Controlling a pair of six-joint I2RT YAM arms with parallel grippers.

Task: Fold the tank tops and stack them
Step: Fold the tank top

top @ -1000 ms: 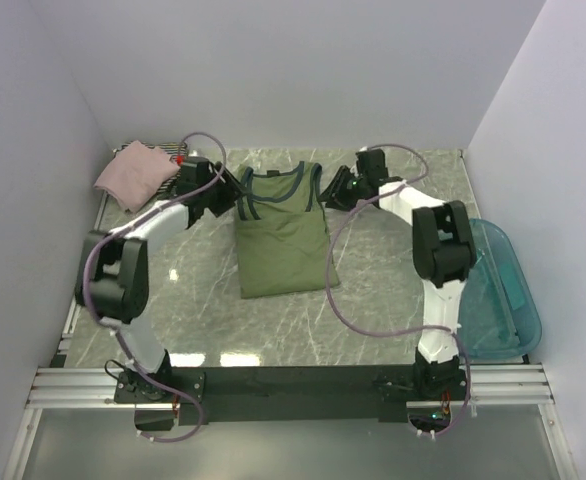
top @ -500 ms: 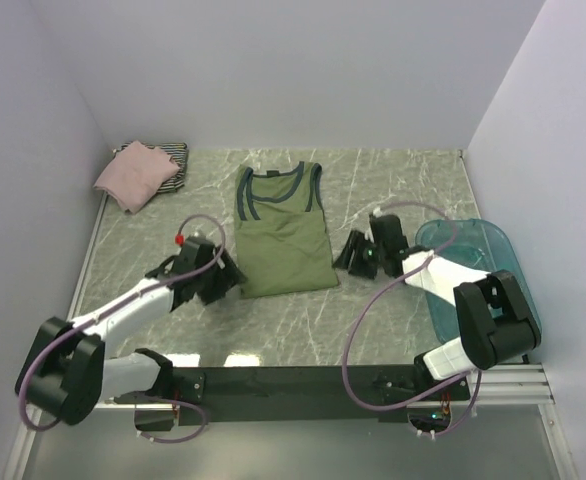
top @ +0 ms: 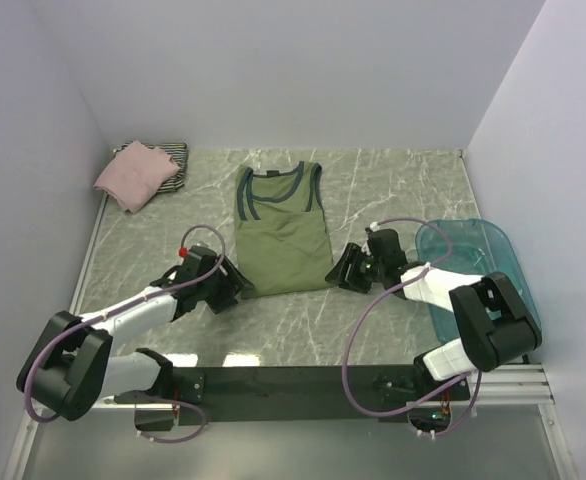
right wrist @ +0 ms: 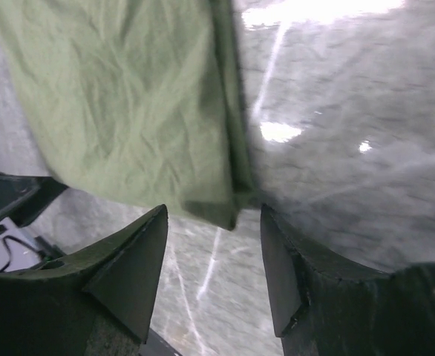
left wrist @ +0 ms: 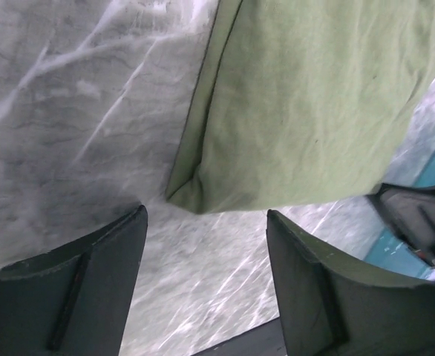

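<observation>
Cam up top shows green top [top: 281,240] flat mid-surface [top: 393,190], pink top [top: 131,178] on striped top [top: 176,155] in the far-left corner; left wrist: left fingers [left wrist: 84,297] open, hem corner just ahead, ungripped; right wrist: right fingers [right wrist: 117,285] open too, straddling the other hem corner.

The spread tank top [top: 281,245] lies left of the tub [top: 488,238].
</observation>
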